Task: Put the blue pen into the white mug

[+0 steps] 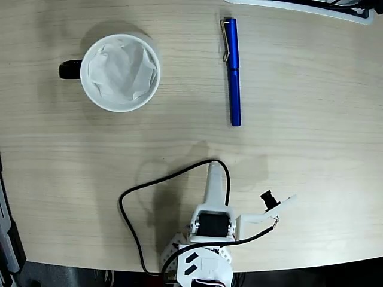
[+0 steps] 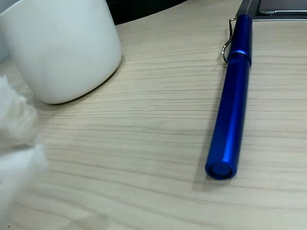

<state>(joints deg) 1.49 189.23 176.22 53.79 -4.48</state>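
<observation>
The blue pen (image 1: 233, 72) lies flat on the wooden table in the fixed view, at the upper middle, with its silver clip at the far end. To its left stands the white mug (image 1: 120, 73), upright and lined with crumpled white paper, its black handle (image 1: 69, 70) pointing left. My gripper (image 1: 213, 170) sits low at the bottom centre, well short of the pen; its fingers show as one narrow wedge holding nothing. The wrist view shows the pen (image 2: 232, 105) at right, butt end nearest, the mug (image 2: 62, 48) at upper left, and a blurred white finger (image 2: 14, 158) at the left edge.
A black cable (image 1: 155, 185) loops over the table beside the arm's base. A white-edged flat object (image 1: 311, 7) lies along the far right edge. The wrist camera mount (image 1: 272, 203) sticks out to the arm's right. Bare wood separates the gripper, pen and mug.
</observation>
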